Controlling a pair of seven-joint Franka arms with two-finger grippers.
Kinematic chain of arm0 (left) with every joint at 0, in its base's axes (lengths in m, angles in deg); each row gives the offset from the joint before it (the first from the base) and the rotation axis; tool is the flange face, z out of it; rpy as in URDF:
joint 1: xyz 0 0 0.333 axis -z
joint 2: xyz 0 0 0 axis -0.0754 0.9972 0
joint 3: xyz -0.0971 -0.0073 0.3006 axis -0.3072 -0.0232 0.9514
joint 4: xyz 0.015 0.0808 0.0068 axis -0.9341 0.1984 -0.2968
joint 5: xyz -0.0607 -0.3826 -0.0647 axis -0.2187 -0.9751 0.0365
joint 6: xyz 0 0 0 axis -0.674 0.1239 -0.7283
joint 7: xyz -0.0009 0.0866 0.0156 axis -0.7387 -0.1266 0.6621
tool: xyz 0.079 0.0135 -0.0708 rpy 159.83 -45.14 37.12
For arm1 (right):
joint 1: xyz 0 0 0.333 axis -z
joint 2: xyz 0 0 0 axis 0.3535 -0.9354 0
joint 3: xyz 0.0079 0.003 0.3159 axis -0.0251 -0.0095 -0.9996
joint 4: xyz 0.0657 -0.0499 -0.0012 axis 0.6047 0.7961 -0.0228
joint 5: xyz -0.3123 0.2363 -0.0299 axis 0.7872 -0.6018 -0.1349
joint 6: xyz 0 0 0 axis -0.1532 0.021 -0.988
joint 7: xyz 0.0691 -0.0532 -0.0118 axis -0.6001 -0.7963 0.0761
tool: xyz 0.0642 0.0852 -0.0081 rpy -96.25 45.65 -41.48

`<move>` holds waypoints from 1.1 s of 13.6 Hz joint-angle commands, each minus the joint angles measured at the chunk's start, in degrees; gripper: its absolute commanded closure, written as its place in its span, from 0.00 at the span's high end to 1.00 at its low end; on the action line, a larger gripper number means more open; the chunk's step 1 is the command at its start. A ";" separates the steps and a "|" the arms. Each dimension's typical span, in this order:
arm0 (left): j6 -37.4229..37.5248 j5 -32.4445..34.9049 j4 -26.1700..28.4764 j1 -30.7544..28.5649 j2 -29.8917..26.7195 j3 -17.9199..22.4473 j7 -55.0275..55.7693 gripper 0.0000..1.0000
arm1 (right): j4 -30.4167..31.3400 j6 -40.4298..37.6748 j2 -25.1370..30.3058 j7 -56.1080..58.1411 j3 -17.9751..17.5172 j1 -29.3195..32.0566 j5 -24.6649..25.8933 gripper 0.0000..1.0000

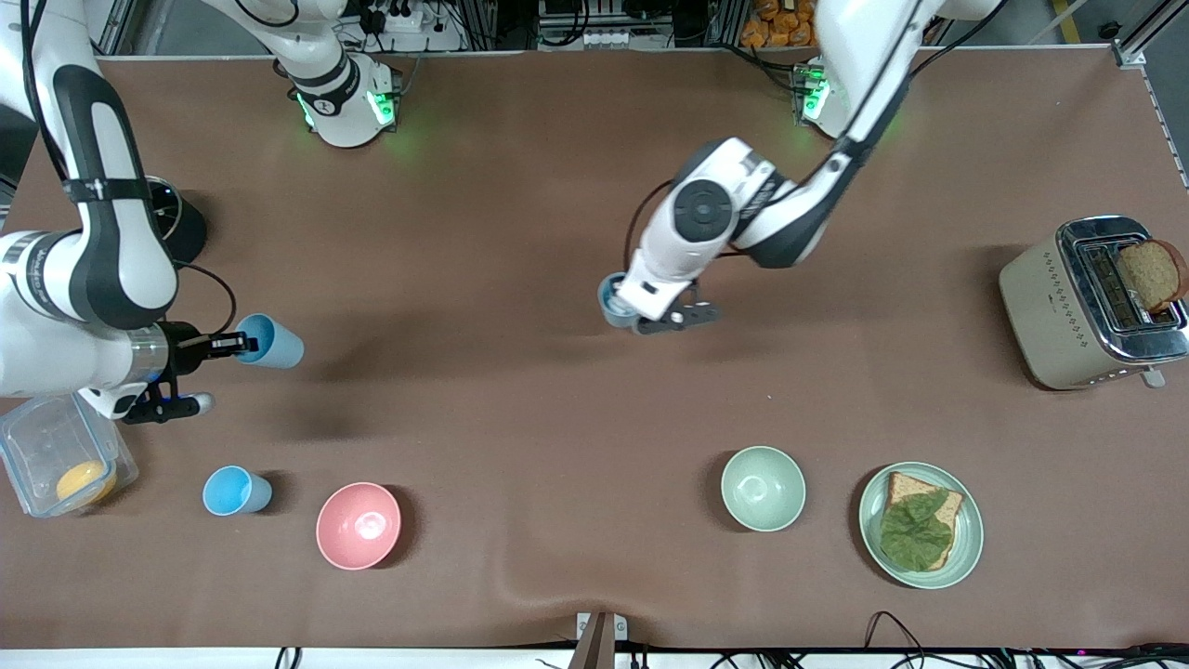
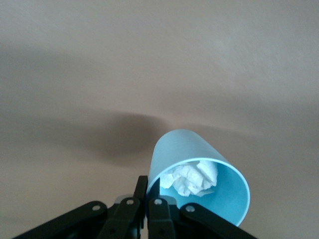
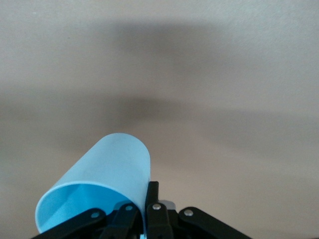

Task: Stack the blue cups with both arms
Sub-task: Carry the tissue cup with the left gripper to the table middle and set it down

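My right gripper is shut on the rim of a sky-blue cup, held tipped on its side above the table at the right arm's end. In the right wrist view one finger lies outside the cup. My left gripper is shut on the rim of a paler grey-blue cup over the table's middle. The left wrist view shows the gripper pinching that cup, with crumpled white paper inside. Another sky-blue cup stands upright on the table.
A pink bowl sits beside the standing cup. A green bowl and a plate with bread and lettuce lie toward the left arm's end. A toaster holds a bread slice. A clear container sits under the right arm.
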 commanded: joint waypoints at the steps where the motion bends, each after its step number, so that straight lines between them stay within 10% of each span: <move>1: -4.18 2.68 -2.61 3.06 5.42 1.12 3.82 0.00 | 1.11 -2.30 2.68 -5.98 0.01 -2.82 -2.37 0.00; 4: -5.61 5.24 -3.58 3.59 8.24 1.13 6.55 0.08 | 1.11 -4.94 2.95 -14.41 0.01 -5.81 -5.89 0.00; 5: -5.61 5.85 -3.58 3.76 8.25 1.13 6.73 0.73 | 1.19 -5.47 3.04 -17.57 0.01 -7.39 -6.51 0.00; 6: -5.35 6.81 -3.49 4.29 7.64 1.13 7.60 1.00 | 1.46 -5.56 3.04 -21.17 0.01 -9.06 -7.21 0.00; 15: 21.00 6.30 -3.14 -3.94 -18.18 0.60 0.02 1.00 | 9.18 1.62 6.47 -42.98 0.10 -22.77 -16.96 0.00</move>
